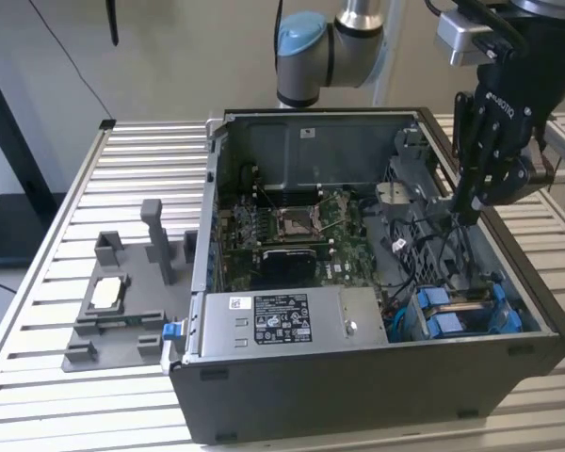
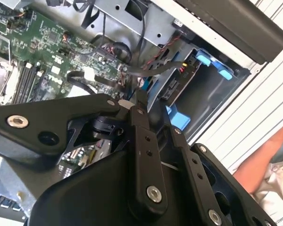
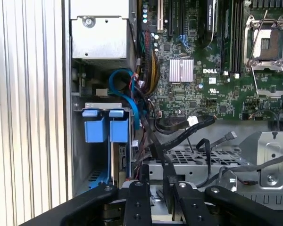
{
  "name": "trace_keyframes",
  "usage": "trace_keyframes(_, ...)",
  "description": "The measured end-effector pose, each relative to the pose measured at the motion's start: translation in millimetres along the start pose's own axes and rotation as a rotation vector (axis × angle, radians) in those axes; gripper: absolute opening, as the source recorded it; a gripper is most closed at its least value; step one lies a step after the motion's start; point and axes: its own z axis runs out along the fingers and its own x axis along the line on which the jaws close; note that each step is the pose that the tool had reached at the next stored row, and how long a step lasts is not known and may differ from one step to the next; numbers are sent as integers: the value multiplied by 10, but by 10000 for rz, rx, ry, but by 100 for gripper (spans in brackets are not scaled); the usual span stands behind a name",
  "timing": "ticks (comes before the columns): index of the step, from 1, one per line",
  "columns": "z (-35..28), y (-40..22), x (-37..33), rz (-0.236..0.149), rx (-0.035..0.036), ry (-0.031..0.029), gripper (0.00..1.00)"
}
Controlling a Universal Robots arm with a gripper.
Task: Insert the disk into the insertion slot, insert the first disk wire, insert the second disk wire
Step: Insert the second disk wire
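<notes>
slatted metal table [image 1: 122, 151] bears an open computer case [image 1: 358, 386]; the gripper [image 1: 466, 215] hangs inside it, near the insertion slot [image 3: 78, 141] housing the blue-framed disk [image 1: 466, 311], open and holding no wire.

Printed marks stand in four places: a black-and-white sticker [image 1: 281, 318] on the power-supply box [image 1: 358, 325], a white sticker [image 1: 307, 132] on the case [image 1: 358, 146] rear wall, white lettering [image 1: 502, 104] on the gripper [image 1: 467, 212], and a white logo [image 3: 211, 71] on the green board [image 3: 193, 99].
</notes>
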Motion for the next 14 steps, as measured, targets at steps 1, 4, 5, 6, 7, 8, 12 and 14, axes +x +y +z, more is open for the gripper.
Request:
trace_keyframes(1,-1,19,-6,0,0,0,27)
trace_keyframes(4,-6,80,-14,-3,0,30,27)
trace_keyframes(5,-7,101,-15,-8,1,58,27)
trace_keyframes(6,-7,120,-15,-15,2,93,27)
trace_keyframes(7,-7,136,-16,-26,2,141,27)
trace_keyframes(8,-7,147,-16,-42,4,187,27)
trace_keyframes(12,3,185,-42,-138,13,293,27)
trace_keyframes(14,13,194,-75,-245,27,304,27)
